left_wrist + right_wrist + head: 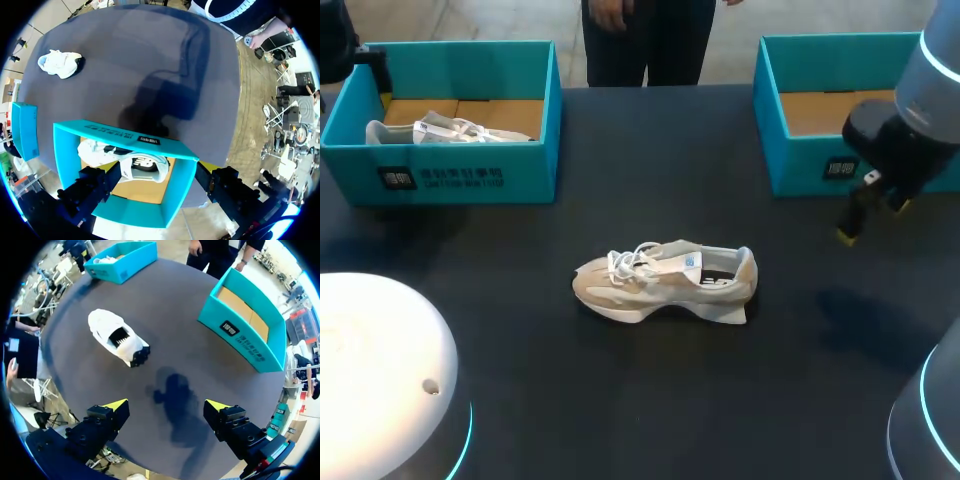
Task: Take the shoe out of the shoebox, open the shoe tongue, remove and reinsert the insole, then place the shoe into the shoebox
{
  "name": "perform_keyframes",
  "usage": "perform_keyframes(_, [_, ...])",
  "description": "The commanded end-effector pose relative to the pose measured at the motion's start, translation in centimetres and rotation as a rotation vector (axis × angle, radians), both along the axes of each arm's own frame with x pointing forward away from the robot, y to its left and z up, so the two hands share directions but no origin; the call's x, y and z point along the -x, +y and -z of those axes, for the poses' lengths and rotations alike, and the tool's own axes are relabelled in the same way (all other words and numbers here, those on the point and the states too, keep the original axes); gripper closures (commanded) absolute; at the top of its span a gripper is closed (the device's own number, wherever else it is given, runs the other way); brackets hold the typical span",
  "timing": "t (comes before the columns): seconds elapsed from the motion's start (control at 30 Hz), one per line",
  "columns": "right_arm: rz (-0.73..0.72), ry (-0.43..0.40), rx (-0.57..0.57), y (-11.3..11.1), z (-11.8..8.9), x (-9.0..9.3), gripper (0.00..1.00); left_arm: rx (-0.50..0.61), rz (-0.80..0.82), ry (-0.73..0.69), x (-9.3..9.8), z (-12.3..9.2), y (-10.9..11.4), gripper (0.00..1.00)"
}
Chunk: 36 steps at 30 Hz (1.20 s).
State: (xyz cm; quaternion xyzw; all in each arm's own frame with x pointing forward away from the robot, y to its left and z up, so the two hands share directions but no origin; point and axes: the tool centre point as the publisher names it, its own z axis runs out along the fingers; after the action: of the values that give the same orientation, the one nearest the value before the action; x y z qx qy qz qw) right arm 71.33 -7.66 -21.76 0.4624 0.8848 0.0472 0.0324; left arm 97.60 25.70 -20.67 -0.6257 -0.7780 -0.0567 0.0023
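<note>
A beige and white shoe (665, 282) lies on its sole in the middle of the dark table, toe to the left, also seen as the shoe (117, 337) and the shoe (60, 64). A second white shoe (450, 130) lies inside the left teal shoebox (460, 178). My left gripper (157, 175) hangs open over that shoebox (125, 137), with the boxed shoe (130, 162) under and between its fingers, untouched. My right gripper (873, 220) stands open and empty above the table in front of the right shoebox (800, 150), well right of the loose shoe.
The right teal shoebox (245, 322) holds only its brown cardboard floor. The left shoebox (122, 260) sits at the far corner. My arms' rounded bases stand at the near left (380, 380) and near right (930, 420) of the table.
</note>
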Motion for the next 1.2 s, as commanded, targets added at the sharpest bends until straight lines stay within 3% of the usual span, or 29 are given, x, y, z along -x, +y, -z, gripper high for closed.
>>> perform_keyframes(0.03, [-0.03,-0.006,-0.001,-1.0,-0.3,0.1,0.0,-0.002,0.001,-0.001,0.1,0.0,0.0,0.0])
perform_keyframes(0.33, [-0.117,0.0,0.045,-3.0,-1.6,0.6,0.0,-0.002,0.001,-0.001,0.1,0.0,0.0,0.0])
perform_keyframes(0.97, [-0.127,0.005,0.056,-3.0,-1.7,0.6,0.0,-0.002,0.001,-0.001,0.1,0.0,0.0,0.0])
perform_keyframes(1.2, [-0.351,-0.063,-0.002,-5.3,-2.2,0.9,0.0,-0.002,0.001,-0.001,0.1,0.0,0.0,0.0])
